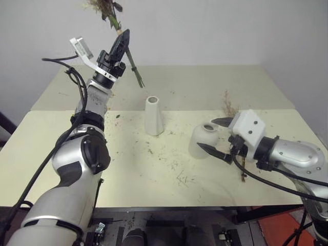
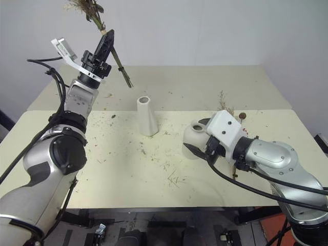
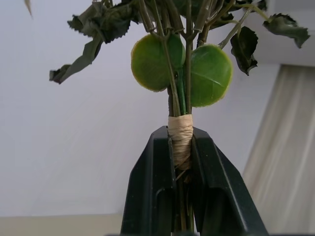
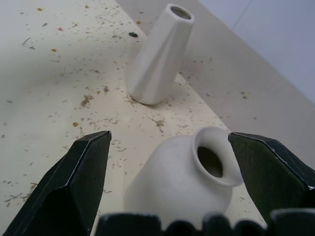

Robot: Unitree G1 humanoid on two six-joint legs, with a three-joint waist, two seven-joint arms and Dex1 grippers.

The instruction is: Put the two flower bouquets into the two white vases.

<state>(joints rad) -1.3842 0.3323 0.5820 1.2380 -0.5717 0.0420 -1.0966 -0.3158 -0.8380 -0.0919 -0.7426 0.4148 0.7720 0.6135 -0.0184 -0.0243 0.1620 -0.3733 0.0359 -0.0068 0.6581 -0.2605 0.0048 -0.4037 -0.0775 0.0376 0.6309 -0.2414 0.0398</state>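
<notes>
Table (image 1: 169, 174) littered; left gripper (image 1: 123, 40) clamps bouquet (image 3: 182, 59) aloft.

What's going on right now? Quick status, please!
Left pincer shut on leafy bouquet, raised above the tall vase. Right pincer open around the round vase. Second bouquet lies behind it. Both vases empty.

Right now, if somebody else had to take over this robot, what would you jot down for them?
Left claw: shut on the leafy bouquet at its twine wrap, held high above the table's far side.
Right claw: open, fingers on either side of the short round vase, not gripping.
Tall cone vase: upright mid-table, empty.
Second, sparse bouquet: lying on the table behind the right arm.
Done: one bouquet picked up.
Left: put both bouquets in vases.
</notes>
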